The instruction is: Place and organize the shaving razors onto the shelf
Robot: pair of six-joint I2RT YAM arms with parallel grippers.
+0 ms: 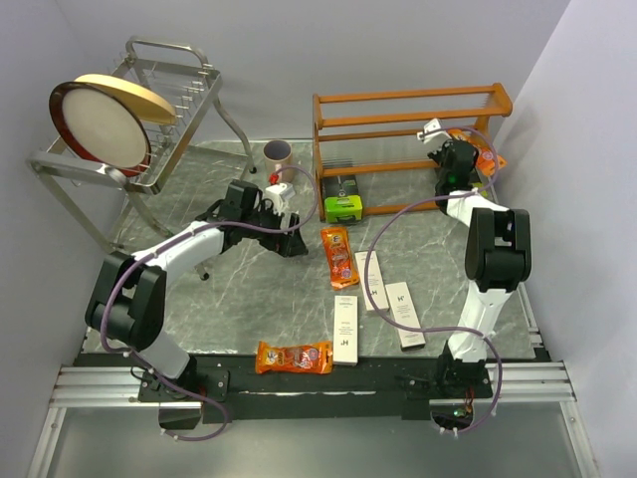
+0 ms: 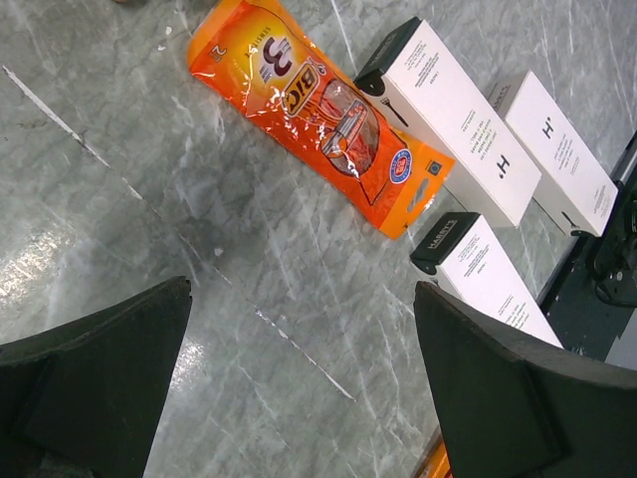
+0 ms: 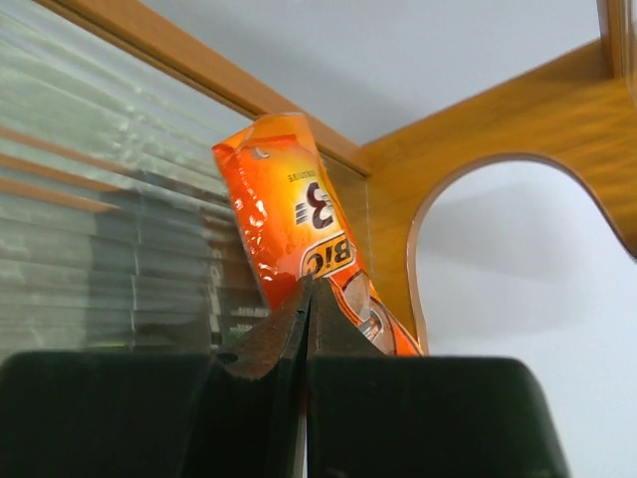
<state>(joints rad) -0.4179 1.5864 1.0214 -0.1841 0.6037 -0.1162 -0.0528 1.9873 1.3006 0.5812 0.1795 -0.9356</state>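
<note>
The right hand point(image 3: 307, 299) has its black fingers pressed together, pinching the lower end of an orange Bic packet point(image 3: 289, 214). The packet is a flat, glossy, crinkled plastic sachet printed with a dark "3" and the brand name. It stands tilted just beyond the fingertips. Behind it run the thin pale slats of the shelf point(image 3: 468, 149). The shelf's smooth orange-brown wooden end panel, with an arched cut-out, rises just to the right of this hand.

The left hand point(image 2: 302, 299) hangs with its two matte dark pads wide apart and holds nothing above the grey, marble-veined worktop point(image 2: 149, 179). Ahead of it a second orange packet point(image 2: 318, 115) of the same shiny film lies flat. Just beside that, further to the hand's right, lie three long slim white boxes point(image 2: 458, 119) of crisp card with dark end caps. A lime-green-and-black pack point(image 1: 341, 204) sits low at the shelf's left end, beyond this hand. A third orange packet point(image 1: 294, 357) lies well behind it, near the worktop's front edge.
</note>
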